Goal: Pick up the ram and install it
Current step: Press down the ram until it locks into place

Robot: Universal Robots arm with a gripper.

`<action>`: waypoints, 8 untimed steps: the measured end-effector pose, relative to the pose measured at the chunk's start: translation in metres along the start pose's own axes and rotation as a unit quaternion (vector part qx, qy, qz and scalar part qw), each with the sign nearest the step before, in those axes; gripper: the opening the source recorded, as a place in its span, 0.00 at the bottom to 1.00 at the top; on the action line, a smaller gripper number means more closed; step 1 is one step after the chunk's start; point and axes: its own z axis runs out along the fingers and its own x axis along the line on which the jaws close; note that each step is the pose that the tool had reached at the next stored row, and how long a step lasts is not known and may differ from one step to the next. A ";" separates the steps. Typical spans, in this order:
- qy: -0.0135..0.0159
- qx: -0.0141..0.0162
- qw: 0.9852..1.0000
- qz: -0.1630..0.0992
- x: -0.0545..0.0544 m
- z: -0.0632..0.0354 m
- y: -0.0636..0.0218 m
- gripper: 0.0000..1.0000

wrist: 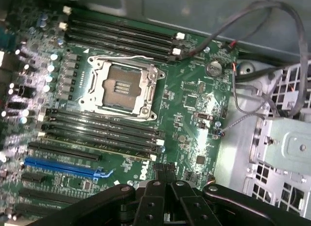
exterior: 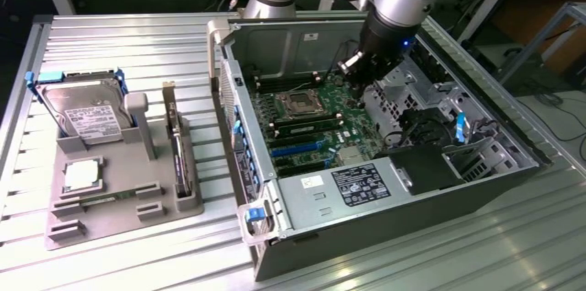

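On the exterior view's left, a grey tray point(exterior: 119, 226) is noted on the table point(exterior: 412, 263). The ram point(exterior: 95, 200), a slim green stick, is seen lying flat in it, below the hard drive point(exterior: 82, 116). Further right, the claw point(exterior: 353, 64) is held inside the open computer case point(exterior: 385, 188), over the motherboard point(wrist: 194, 90). Its tips are drawn together on nothing. The pick-up is judged not yet done. A grasp calls for parted tips aligned across the stick's thin faces.

Green motherboard point(wrist: 184, 97), empty CPU socket point(wrist: 121, 87), memory slots point(wrist: 99, 133)
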 end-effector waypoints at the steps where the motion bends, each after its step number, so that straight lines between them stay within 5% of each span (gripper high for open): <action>1: -0.001 0.001 1.000 0.011 0.000 0.0004 0.0000 0.10; 8: -0.005 0.004 0.997 0.075 0.000 0.0028 -0.0002 0.10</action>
